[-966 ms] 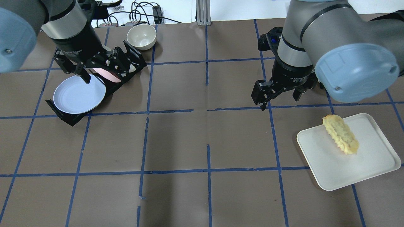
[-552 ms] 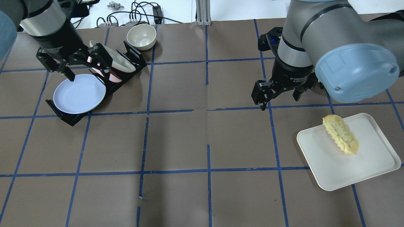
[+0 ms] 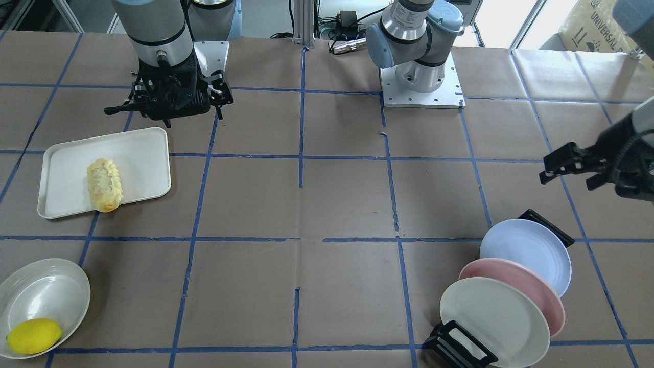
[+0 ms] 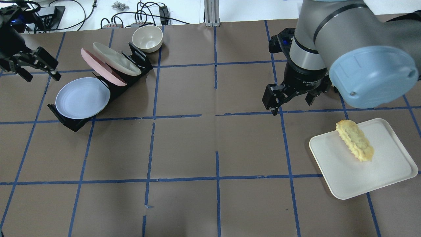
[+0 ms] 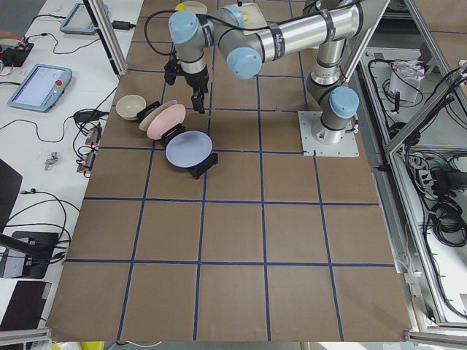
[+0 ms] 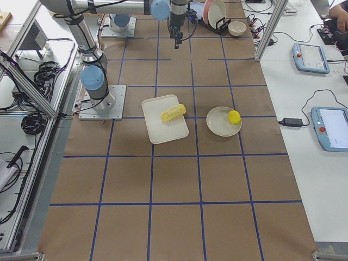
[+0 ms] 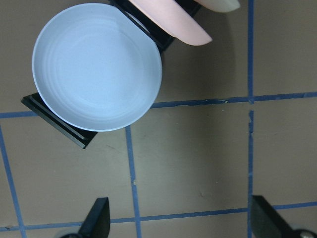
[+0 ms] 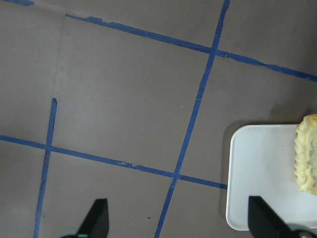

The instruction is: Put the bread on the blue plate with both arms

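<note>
Fingers (image 7: 99, 220) of the left gripper (image 4: 42, 77) spread, empty, hovering near the blue plate (image 4: 82, 97), which rests tilted in a black rack (image 4: 70, 125) toward the desk's far-left corner. Right gripper (image 4: 291, 106) likewise agape, short of the bread (image 4: 355, 140). Bread lies on a white tray (image 4: 388, 171) toward the right edge, long axis diagonal, one end toward the far edge. Approach stage, by the look of it; next, the right jaws should straddle the bread's short width.

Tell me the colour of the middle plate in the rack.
The middle plate is pink; front-facing view shows it best.
</note>
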